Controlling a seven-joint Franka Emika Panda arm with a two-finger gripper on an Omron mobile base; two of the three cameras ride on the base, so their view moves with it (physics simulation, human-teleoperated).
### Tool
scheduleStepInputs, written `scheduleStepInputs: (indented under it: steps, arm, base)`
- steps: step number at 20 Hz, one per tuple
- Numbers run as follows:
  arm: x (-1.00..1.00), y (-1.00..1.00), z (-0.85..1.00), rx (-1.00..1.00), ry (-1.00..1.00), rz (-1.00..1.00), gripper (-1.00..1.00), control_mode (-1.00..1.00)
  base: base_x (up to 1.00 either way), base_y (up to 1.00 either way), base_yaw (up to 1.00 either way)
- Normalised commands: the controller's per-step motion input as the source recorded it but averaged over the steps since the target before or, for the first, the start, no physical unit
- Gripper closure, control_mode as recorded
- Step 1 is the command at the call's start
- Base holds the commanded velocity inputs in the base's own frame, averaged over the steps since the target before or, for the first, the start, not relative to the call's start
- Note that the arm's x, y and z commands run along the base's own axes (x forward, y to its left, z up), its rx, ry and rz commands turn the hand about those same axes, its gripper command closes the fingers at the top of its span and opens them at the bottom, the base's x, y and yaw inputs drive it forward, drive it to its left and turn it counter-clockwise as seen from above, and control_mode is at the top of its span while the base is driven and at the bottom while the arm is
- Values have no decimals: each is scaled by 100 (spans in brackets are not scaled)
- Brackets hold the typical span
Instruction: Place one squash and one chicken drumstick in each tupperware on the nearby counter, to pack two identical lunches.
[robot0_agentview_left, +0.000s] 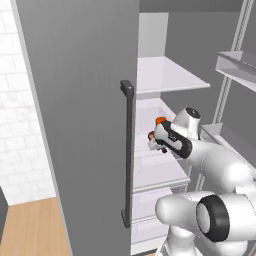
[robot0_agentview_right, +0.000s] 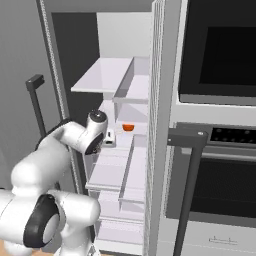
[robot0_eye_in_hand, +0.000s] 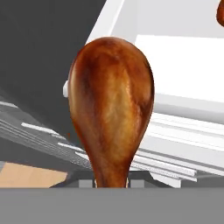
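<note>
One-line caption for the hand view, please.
Gripper shut on the thin end of a chicken drumstick, plump end up, with white fridge shelves behind.

My pincer (robot0_agentview_left: 156, 143) holds a drumstick (robot0_eye_in_hand: 111, 109) inside the open fridge, above a shelf (robot0_agentview_left: 157, 172); a squash (robot0_agentview_right: 128, 127) sits on the shelf behind, the oven (robot0_agentview_right: 220, 150) right of the fridge.

The white arm rises from its base, elbow bent, and reaches forward with its forearm level and its dark-banded wrist turned inward. Its end effector (robot0_agentview_left: 156, 144) is clamped tight on the thin end of a chicken drumstick (robot0_eye_in_hand: 111, 105), whose plump end stands straight out beyond the two finger tips in the hand view.
</note>
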Motion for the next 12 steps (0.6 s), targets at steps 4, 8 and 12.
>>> scheduleStepInputs:
  steps: [4,8,12]
  arm:
    - [-100,0,98,0,-9,0,100,-100]
    - [-98,0,93,0,-3,0,100,-100]
    - [-95,0,91,0,-2,-1,100,-100]
  base:
    - [0,0,0]
    - [0,0,0]
    - [0,0,0]
